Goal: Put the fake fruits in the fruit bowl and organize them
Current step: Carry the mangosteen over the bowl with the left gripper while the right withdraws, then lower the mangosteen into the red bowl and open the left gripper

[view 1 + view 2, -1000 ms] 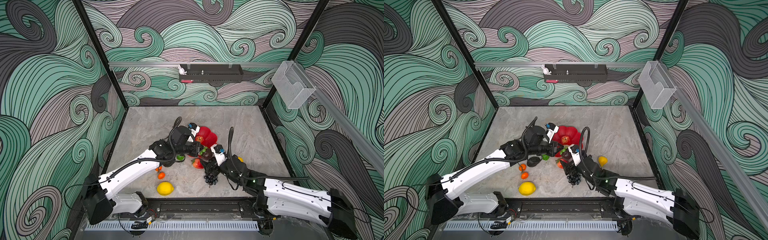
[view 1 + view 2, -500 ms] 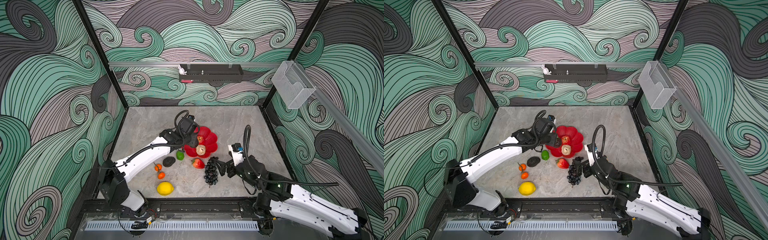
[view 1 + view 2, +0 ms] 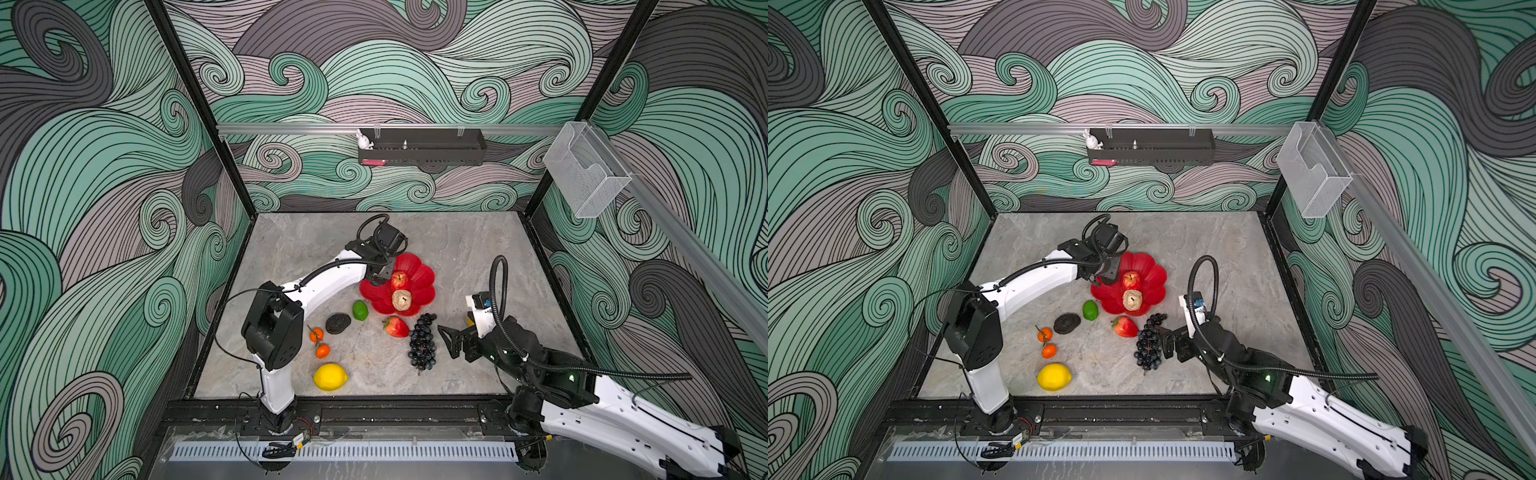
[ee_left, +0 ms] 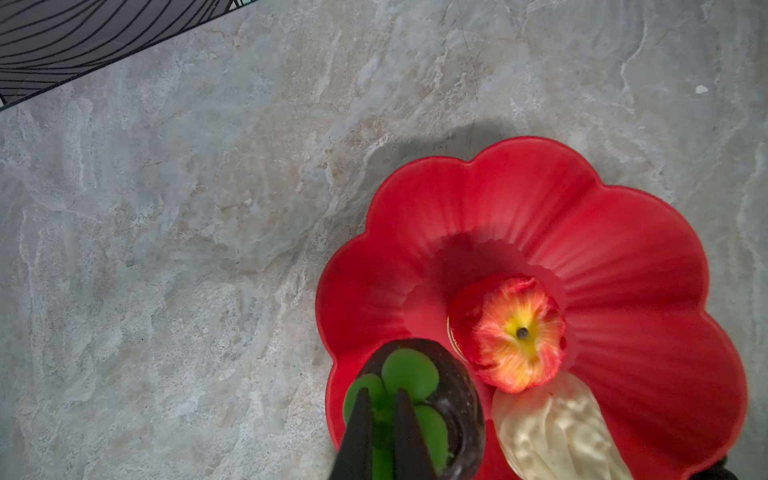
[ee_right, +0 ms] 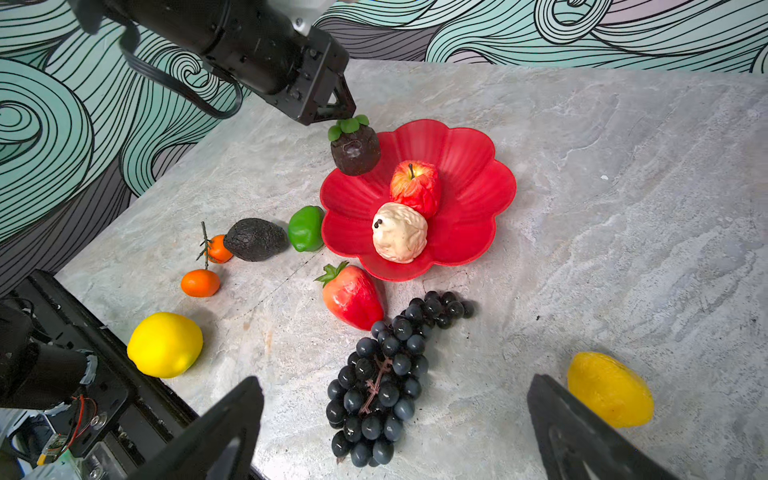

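The red flower-shaped fruit bowl (image 3: 424, 272) holds a red apple (image 3: 399, 280) and a cream lumpy fruit (image 3: 402, 300). My left gripper (image 4: 380, 392) is shut on the green leaf top of a dark round fruit (image 5: 355, 151), which hangs over the bowl's left rim. My right gripper (image 5: 397, 384) stands open, well above the table just right of the dark grape bunch (image 3: 423, 347). On the table lie a strawberry (image 3: 397, 327), lime (image 3: 360, 310), avocado (image 3: 338, 323), two oranges (image 3: 316, 334), a lemon (image 3: 330, 377) and a yellow fruit (image 5: 609, 388) beside my right fingers.
A black wall tray (image 3: 422, 151) hangs on the back wall and a silvery-white mesh holder (image 3: 586, 174) on the right wall. A black rail (image 3: 374, 411) runs along the table's front edge. Patterned walls close in three sides.
My right gripper has drawn back from the bowl to the right of the grapes, and the cream fruit now lies in the bowl. My left gripper has carried the dark fruit to the bowl's left rim.
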{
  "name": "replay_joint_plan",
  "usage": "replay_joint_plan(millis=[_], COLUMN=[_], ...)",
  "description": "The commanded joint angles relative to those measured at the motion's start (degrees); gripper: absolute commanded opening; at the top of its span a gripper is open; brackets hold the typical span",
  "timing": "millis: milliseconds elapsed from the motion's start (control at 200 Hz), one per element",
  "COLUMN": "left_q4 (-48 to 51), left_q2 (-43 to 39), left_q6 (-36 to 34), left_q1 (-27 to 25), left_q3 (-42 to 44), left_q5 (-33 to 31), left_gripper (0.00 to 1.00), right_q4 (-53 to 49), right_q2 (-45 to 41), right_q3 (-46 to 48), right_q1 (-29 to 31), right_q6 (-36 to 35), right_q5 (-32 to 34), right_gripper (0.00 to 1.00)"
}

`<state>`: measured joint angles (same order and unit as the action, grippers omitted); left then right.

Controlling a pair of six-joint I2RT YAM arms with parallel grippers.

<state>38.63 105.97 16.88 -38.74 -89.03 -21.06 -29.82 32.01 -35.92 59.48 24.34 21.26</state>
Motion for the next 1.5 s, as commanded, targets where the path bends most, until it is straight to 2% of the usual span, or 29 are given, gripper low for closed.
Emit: replay_joint_plan(millis=[0, 145, 520, 711, 821, 891, 1001, 1191, 1351, 1496], left_q4=[3.70, 5.97, 4.48, 3.82, 3.86, 3.50, 2.90, 2.76, 2.85, 3.62], left_q2=[3.14, 6.14, 9.62, 10.45, 10.37, 10.00, 9.27, 8.27, 6.42, 3.37], left_q6=[-0.84, -0.90, 0.26, 0.42, 0.31, 0.31, 0.56, 0.98, 1.48, 2.23], left_q1=[0.47, 1.03, 1.12, 1.12, 1.12, 1.12, 1.12, 1.12, 1.11, 1.04], left_q3=[-3.53, -5.88, -4.66, -3.97, -3.54, -2.93, -1.90, -1.47, -0.82, 0.91], left_q5=[-0.76, -0.18, 4.67, 4.96, 5.41, 5.89, 6.79, 6.91, 7.26, 6.34], left_gripper=[0.06, 0.06, 0.06, 0.07, 0.10, 0.17, 0.21, 0.22, 0.28, 0.33], right_q4=[-1.18, -2.23, -2.47, -2.78, -2.76, -2.76, -2.78, -2.63, -2.83, -4.50], right_q2=[-1.06, -2.17, -2.19, -2.29, -1.96, -1.67, -1.16, -1.68, -1.59, -2.48], right_q3=[-2.20, -3.42, -5.34, -6.35, -6.31, -6.31, -6.35, -5.92, -5.74, -5.54], right_q1=[-0.32, -0.41, -0.62, -0.76, -0.86, -0.95, -1.00, -1.12, -1.12, -1.09], right_q6=[-0.47, -1.42, -4.18, -4.92, -5.59, -5.64, -5.38, -4.14, -3.51, -0.47], right_q5=[0.99, 1.32, 2.86, 2.83, 3.61, 3.62, 3.61, 4.62, 5.35, 9.22], right_gripper=[1.00, 1.00, 1.00, 1.00, 1.00, 1.00, 1.00, 1.00, 1.00, 1.00])
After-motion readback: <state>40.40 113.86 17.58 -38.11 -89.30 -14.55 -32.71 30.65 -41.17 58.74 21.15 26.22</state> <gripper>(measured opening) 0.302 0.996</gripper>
